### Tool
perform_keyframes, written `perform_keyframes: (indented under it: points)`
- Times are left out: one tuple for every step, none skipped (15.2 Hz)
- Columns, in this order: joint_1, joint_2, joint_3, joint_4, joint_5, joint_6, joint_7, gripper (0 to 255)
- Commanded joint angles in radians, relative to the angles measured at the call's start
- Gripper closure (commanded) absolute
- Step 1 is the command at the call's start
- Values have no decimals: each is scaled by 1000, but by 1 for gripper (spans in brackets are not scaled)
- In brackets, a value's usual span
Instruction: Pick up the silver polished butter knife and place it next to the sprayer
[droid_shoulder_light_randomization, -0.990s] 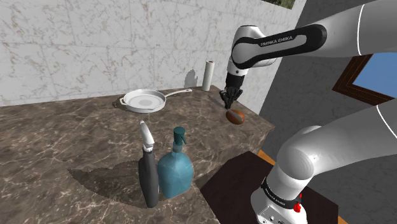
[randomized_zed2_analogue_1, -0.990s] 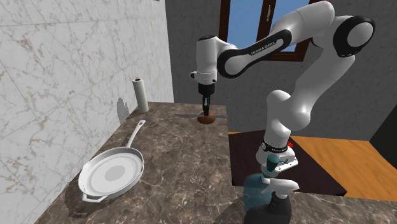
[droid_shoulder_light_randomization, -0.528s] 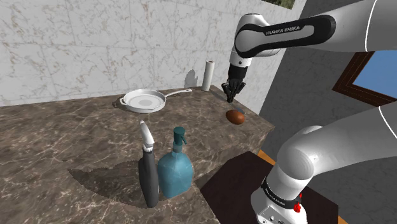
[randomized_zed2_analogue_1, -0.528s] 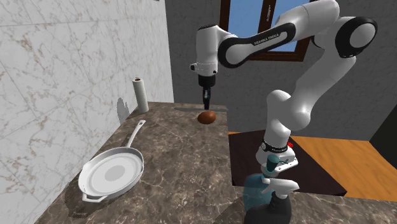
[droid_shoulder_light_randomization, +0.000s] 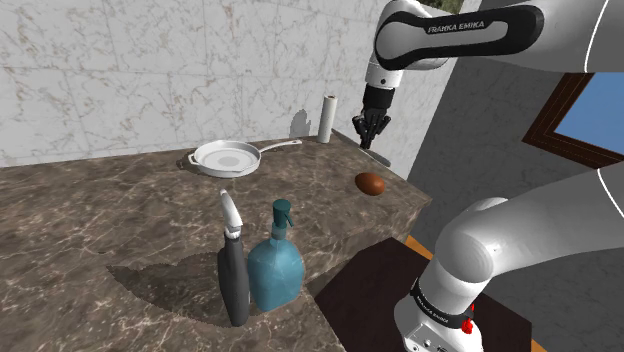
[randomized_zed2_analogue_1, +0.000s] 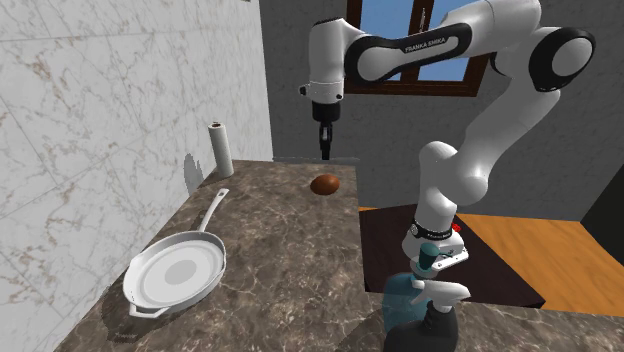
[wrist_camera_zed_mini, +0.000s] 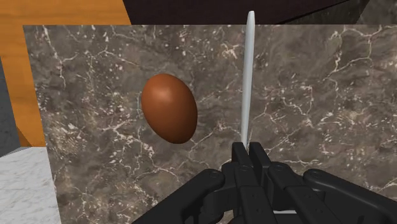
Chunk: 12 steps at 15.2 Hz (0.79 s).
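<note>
Jaws: clenched near the middle of the butter knife (wrist_camera_zed_mini: 247, 76), its blade running straight out past the fingertips.
Butter knife: slim and silver-grey, aloft over the surface's (droid_shoulder_light_randomization: 120, 220) far corner, above and beside a brown egg-shaped thing (wrist_camera_zed_mini: 168, 108).
Height: probably kept to clear that thing on the carry.
Sprayer (droid_shoulder_light_randomization: 233, 282): dark with a pale trigger, upright at the near edge just beside a teal bottle (droid_shoulder_light_randomization: 276, 268) — well apart from the knife.
Drop spot: the sprayer's bare side looks safest.
</note>
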Motion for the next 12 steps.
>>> perform_keyframes:
  points:
    - [1, 4, 1, 33, 2, -29, -1, 255]
    - [1, 5, 2, 47, 2, -42, -1, 255]
    - [1, 5, 2, 61, 3, -56, -1, 255]
    - [2, 6, 3, 75, 3, -69, -1, 255]
    - [2, 7, 3, 89, 4, -82, -2, 255]
    - [2, 9, 4, 103, 4, -95, -2, 255]
    - [2, 10, 4, 118, 4, -108, -2, 255]
    - [2, 12, 5, 133, 5, -121, -3, 255]
    - [3, 14, 5, 148, 5, -134, -3, 255]
    - [3, 16, 6, 163, 6, -147, -3, 255]
    - [3, 18, 6, 178, 6, -160, -4, 255]
    - [3, 21, 6, 193, 7, -173, -4, 255]
